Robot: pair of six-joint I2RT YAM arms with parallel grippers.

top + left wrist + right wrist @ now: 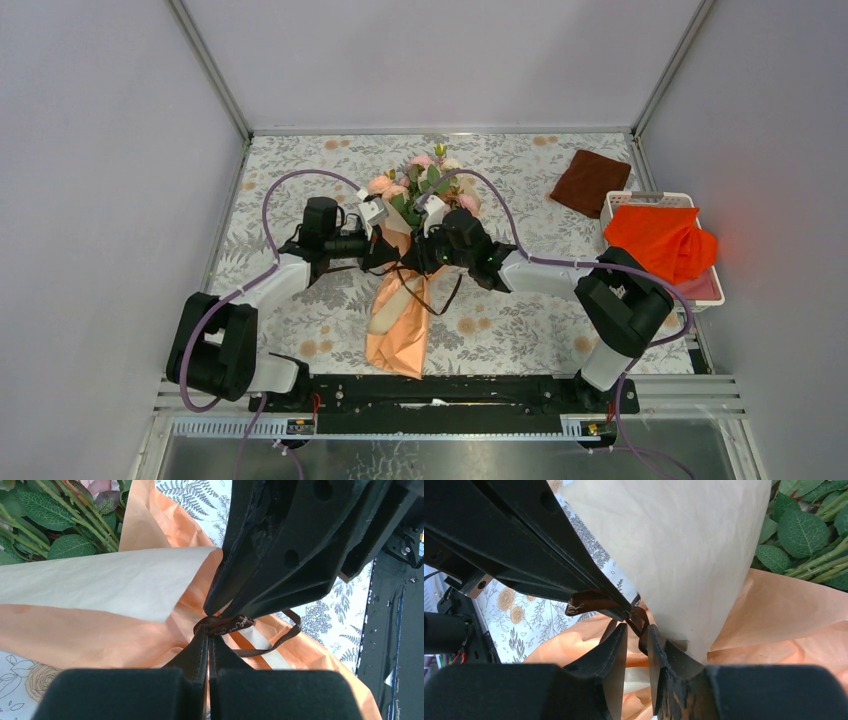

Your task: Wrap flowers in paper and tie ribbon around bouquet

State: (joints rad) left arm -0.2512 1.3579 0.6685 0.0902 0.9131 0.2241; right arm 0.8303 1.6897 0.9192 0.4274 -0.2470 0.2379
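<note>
Floral surface [500, 330]: bouquet [400, 335] lies mid-surface, left claw [208, 630] and right claw [638, 627] tip-to-tip at its waist, the left pinching the ribbon [230, 624], the right still part open around it.

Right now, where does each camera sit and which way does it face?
Top external: above and behind both arms, looking down on the table; the left gripper and right gripper meet over the bouquet.
Left wrist: looks along its own shut fingers at the ribbon around the paper.
Right wrist: looks along its own fingers at the same knot, from the opposite side.
Shared: both wrist views show the ribbon, paper, leaves and the other arm's gripper.
</note>
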